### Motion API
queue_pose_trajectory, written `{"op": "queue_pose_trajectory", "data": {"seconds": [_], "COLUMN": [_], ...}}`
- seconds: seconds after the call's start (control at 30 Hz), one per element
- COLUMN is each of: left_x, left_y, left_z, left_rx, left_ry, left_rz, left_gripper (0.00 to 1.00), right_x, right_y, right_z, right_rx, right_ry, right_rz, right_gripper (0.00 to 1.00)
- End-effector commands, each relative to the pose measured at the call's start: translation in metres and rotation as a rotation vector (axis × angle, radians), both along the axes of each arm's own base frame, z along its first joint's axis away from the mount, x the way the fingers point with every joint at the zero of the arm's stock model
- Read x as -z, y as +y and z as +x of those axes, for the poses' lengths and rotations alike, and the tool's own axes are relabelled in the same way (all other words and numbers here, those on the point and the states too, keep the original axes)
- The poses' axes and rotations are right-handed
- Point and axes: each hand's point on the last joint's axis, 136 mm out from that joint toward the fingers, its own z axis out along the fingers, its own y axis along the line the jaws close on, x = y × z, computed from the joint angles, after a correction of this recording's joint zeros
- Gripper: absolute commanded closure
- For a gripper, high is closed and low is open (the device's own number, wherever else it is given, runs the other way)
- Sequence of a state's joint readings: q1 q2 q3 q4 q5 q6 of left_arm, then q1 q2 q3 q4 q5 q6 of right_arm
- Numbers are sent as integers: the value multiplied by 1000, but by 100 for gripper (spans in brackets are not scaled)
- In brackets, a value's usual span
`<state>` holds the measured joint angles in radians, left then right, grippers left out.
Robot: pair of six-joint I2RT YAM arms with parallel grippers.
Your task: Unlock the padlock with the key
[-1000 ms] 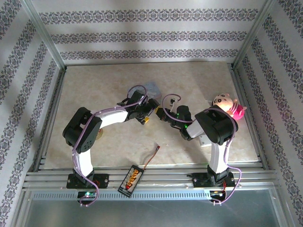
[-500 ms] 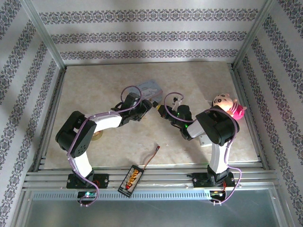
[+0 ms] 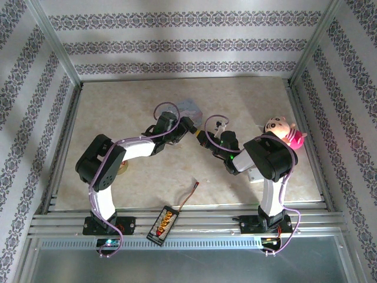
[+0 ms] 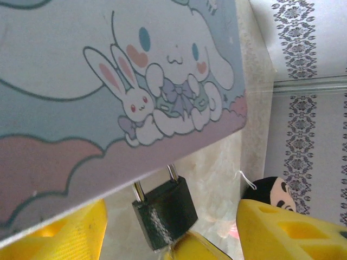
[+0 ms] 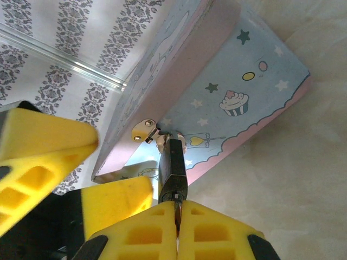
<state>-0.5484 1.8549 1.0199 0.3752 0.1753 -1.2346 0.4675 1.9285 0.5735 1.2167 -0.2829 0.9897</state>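
The padlock is a small dark grey block whose thin shackle hangs from the hasp of a pale-blue cartoon-print tin. From the right wrist I see the padlock edge-on below the tin. My right gripper is shut on the key, whose blade enters the padlock's underside. My left gripper straddles the padlock, one yellow finger on either side; the tin is flat on the table. From above, both grippers meet beside the tin: left, right.
A pink and white plush doll lies behind the right arm. A black board with yellow connectors and a cable rests on the front rails. Aluminium frame posts and wallpapered walls enclose the table.
My left arm swung up toward the tin and its jaws narrowed around the padlock. My right gripper stayed shut on the key at the padlock.
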Motion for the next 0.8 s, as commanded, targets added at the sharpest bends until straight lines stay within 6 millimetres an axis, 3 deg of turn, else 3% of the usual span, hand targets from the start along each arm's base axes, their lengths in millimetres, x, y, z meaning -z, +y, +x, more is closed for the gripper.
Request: {"op": "queue_pose_trajectory", "data": {"seconds": [0.0,0.77], "left_x": [-7,16], "left_y": [-8,-24], "left_z": [13,14], "left_rx": [9,38], "left_ry": [-35,-35], "left_rz": [-41,-119], "left_gripper": [37,58], "right_x": [-41,-30], "right_y": [5,10], "right_z": [5,3], "right_rx": [7,47], "right_ry": [-122,-5], "right_rz": [63,185], "right_gripper": [100,100]}}
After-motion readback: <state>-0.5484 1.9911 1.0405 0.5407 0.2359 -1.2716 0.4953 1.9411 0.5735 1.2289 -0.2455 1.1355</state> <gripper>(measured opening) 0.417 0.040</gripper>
